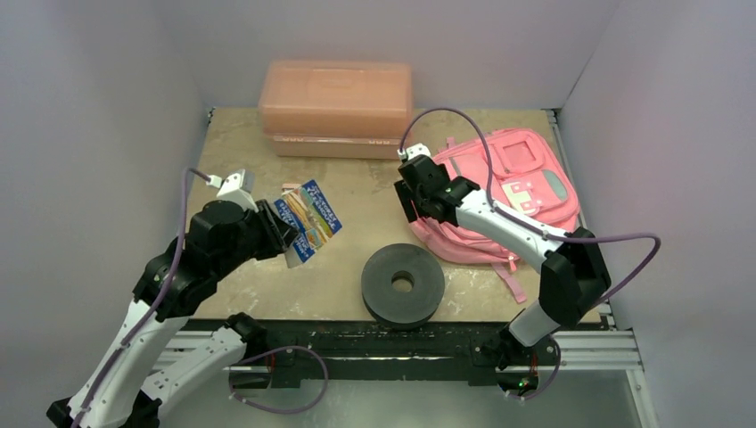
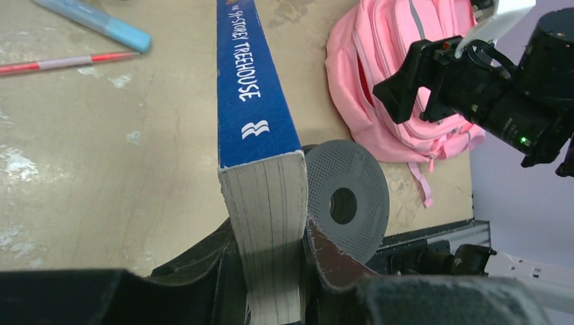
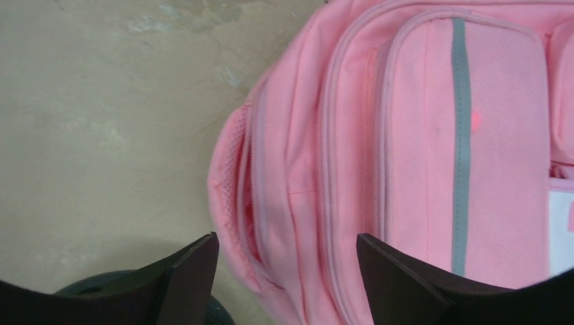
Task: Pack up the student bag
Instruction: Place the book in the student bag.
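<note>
The student bag (image 1: 521, 187) lies flat on the right half of the table, front pockets up; its main zip gapes a little along the left edge (image 3: 260, 223). My right gripper (image 1: 414, 203) hovers over that edge, open, its fingers (image 3: 288, 254) straddling the zip opening with nothing between them. My left gripper (image 1: 283, 236) is shut on a thick paperback book (image 1: 309, 218) with a blue spine (image 2: 254, 88), held off the table left of centre, its page edge (image 2: 271, 237) squeezed between the fingers.
A salmon-pink plastic box (image 1: 336, 109) stands at the back. A black perforated disc with a centre hole (image 1: 402, 283) (image 2: 348, 196) lies near the front edge, between the arms. A blue marker (image 2: 95, 24) and a red pencil (image 2: 61, 62) lie on the table's left.
</note>
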